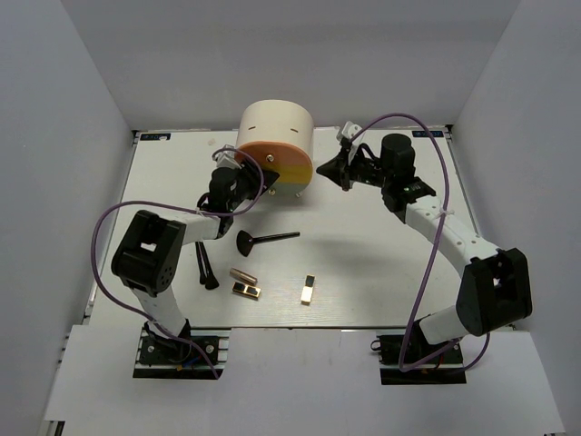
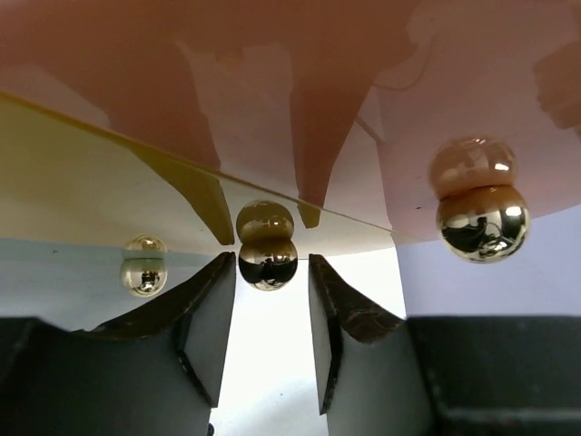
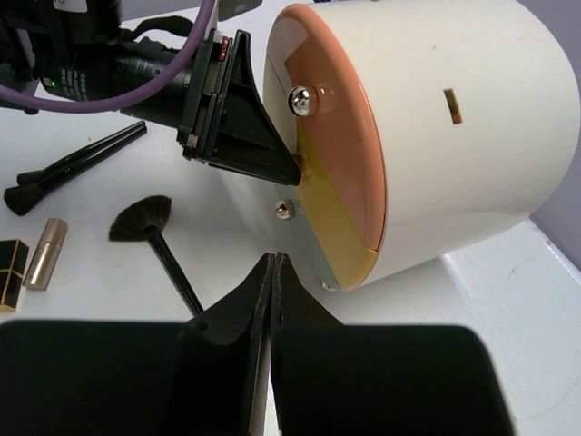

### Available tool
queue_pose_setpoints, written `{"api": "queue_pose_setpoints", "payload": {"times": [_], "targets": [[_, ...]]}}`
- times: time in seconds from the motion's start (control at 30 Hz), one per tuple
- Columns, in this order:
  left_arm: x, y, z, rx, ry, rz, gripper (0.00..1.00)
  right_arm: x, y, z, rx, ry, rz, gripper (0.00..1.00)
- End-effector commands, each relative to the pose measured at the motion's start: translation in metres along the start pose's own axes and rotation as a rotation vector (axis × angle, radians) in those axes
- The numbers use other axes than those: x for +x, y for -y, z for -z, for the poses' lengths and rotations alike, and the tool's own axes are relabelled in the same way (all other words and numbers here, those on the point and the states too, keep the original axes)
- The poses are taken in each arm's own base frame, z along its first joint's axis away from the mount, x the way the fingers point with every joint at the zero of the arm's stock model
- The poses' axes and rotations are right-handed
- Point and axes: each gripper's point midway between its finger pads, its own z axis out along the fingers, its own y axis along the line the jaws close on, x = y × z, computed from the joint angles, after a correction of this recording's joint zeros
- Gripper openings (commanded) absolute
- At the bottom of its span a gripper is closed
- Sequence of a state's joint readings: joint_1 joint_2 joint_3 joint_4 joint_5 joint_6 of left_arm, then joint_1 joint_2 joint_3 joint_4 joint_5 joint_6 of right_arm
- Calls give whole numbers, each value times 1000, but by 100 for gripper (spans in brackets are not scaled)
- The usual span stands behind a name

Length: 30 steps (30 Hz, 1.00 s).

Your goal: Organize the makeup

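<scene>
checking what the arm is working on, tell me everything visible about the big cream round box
The box is a smooth cream cylinder, plastic-looking, at the far side of the table, flat face toward the arms. That glossy face is orange above, yellow below, sections flush, with shiny round metal knobs. A small slot marks the curved wall. The left gripper has its jaws either side of the middle knob, a gap showing.
</scene>
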<state>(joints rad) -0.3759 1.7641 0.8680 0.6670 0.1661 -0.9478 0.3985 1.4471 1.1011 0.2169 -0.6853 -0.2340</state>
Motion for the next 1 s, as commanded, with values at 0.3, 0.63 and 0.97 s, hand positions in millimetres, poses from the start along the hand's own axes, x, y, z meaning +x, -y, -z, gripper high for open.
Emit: {"api": "queue_pose_setpoints", "payload": {"times": [0.3,0.63,0.97], "targets": [[-10,13,3,39,66,-10,26,-19,-1,10,1,62,46,1],[16,9,41,34,14,-5,23,-14,-8,13,-17,56,49,4],[32,12,74,25,-13,-6,37,-9,-26,12,-116,58,56,25]]}}
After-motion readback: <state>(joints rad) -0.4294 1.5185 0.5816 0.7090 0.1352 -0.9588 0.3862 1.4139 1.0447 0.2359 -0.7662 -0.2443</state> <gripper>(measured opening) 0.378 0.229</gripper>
